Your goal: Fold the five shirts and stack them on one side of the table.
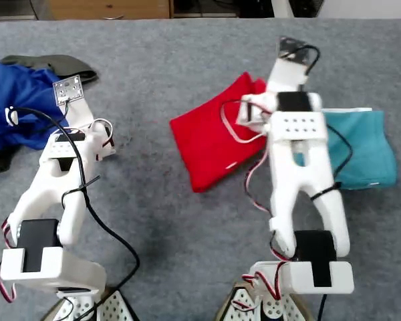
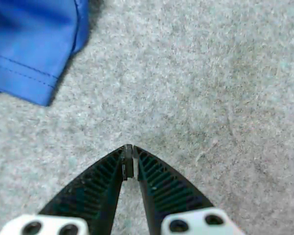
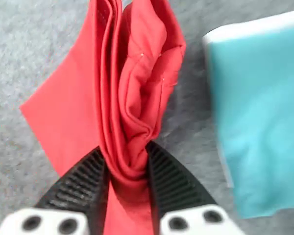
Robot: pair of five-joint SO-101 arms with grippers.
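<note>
Mid-table on the grey felt (image 1: 154, 221), right gripper (image 3: 126, 152) clamped tight on a bunched fold of the red shirt (image 3: 137, 88), cloth squeezed between ribbed black fingers (image 3: 88, 176). Rest of the red shirt (image 1: 210, 144) spread flat and slanted, just beside the folded teal shirt (image 1: 364, 150), with a narrow strip of felt between the two in the right wrist view. White edge of another layer (image 3: 250, 27) along the teal shirt's (image 3: 255, 122) far side. At the table's far left, left gripper (image 2: 130, 164) pressed together on nothing, tips meeting above bare felt, near the stitched hem of the blue shirt (image 2: 29, 44). Blue shirt (image 1: 13, 100) heaped and running off the left edge of the high view, touching a dark olive shirt (image 1: 53, 65) behind it. Small white mark (image 1: 11, 115) on the red cloth, too small to read; no other writing legible. Open felt between blue heap and red shirt, and across the near half between the two arms. Table's far edge along the top of the high view.
</note>
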